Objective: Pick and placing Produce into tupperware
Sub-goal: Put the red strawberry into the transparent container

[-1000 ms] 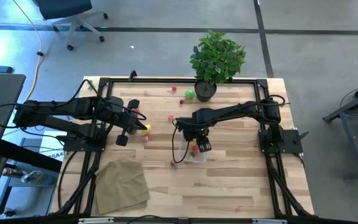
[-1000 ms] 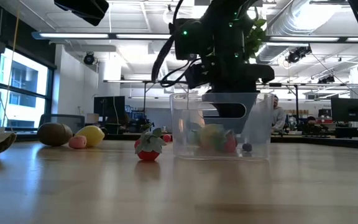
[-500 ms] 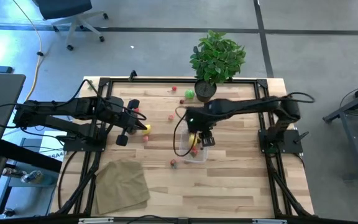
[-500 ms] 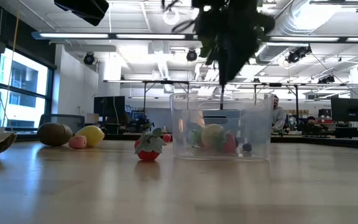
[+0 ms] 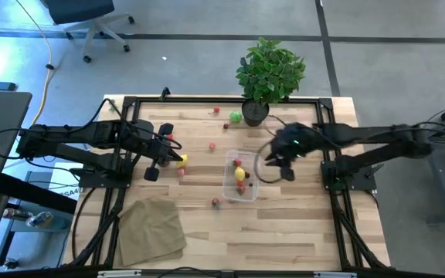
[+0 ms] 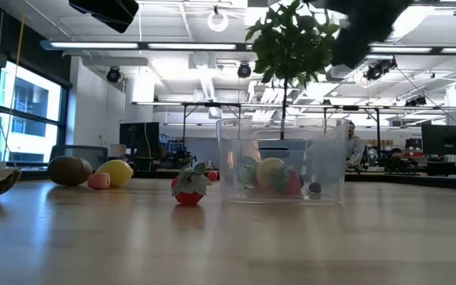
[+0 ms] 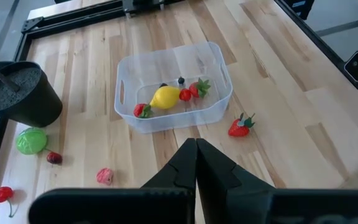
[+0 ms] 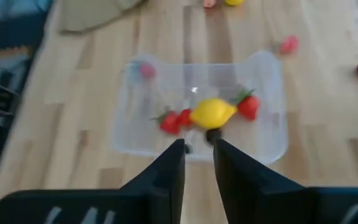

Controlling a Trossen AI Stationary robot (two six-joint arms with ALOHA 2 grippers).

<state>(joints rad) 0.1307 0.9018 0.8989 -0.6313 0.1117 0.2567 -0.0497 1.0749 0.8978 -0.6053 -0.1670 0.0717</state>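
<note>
A small clear plastic rectangular container with rounded corners (image 5: 241, 176) stands upright and lidless near the middle of the wooden counter (image 5: 284, 224). It holds a yellow toy lemon (image 7: 165, 97) and several small red toy strawberries (image 7: 196, 89). Another red strawberry (image 5: 215, 202) lies just outside it, while further tiny red, yellow and green pieces (image 5: 236, 116) lie scattered farther off.

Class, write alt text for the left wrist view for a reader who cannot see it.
A clear container sits on a wooden table, holding a yellow lemon and small red fruits. A strawberry lies on the table just outside it, with a dark pot, a green fruit and more red pieces nearby. The left gripper is shut.
</note>
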